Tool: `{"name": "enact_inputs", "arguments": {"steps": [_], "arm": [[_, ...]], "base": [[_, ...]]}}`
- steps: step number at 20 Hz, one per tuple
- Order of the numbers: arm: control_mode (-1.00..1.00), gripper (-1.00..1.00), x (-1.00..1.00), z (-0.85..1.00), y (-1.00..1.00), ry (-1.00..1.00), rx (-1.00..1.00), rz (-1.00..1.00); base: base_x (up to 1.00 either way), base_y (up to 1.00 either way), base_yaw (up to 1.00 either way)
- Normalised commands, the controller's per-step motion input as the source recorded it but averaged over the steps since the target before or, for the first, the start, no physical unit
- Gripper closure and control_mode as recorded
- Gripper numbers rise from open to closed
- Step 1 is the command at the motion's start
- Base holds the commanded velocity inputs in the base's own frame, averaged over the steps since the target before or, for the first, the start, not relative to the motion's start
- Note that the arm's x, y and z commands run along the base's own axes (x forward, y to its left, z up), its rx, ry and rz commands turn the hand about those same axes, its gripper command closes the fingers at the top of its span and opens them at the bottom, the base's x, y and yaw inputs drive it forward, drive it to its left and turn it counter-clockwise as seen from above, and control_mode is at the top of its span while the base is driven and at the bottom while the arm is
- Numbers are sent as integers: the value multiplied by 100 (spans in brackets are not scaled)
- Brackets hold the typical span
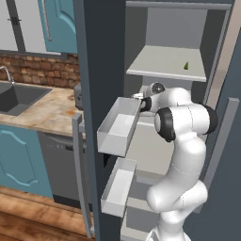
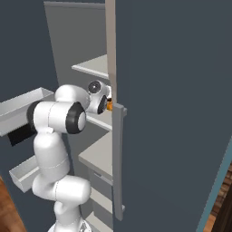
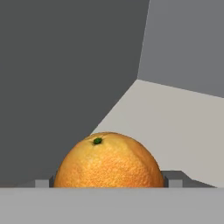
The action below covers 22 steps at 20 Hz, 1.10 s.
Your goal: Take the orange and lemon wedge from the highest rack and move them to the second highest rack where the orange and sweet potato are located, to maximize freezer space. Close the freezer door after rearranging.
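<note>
Orange (image 3: 108, 161) fills the lower middle of the hand view: a round, pitted, bright fruit with a small green stem scar on top. It is between the gripper's fingers, over a pale grey shelf slab, the second highest rack (image 3: 175, 127), with the freezer's dark grey inner walls meeting in a corner behind it. Above, the highest rack (image 1: 160, 66) carries the tiny olive-green lemon wedge (image 1: 186, 66) near its right edge. The freezer door (image 1: 96, 117) stands open with white bins (image 1: 117, 127) on its inner face; beyond it lie a speckled counter (image 1: 42, 110), a sink (image 1: 19, 96) and a brick wall (image 1: 37, 70). The gripper (image 3: 109, 181) has its jaws spread wide on either side of the orange, the grey finger tips (image 3: 174, 178) flanking it; whether they touch it is unclear.
</note>
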Motion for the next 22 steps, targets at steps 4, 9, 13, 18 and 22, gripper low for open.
{"name": "enact_inputs", "arguments": {"steps": [4, 9, 13, 18, 22], "arm": [[-100, 100, 21, -20, 0, 0, 0, 0], [-100, -100, 8, -31, 0, 0, 0, 0], [-100, -100, 0, -40, 0, 0, 0, 0], [-100, -100, 0, -29, 0, 0, 0, 0], [-100, -100, 0, -13, 0, 0, 0, 0]], "base": [[0, 0, 0], [0, 0, 0], [0, 0, 0], [0, 0, 0], [0, 0, 0]]}}
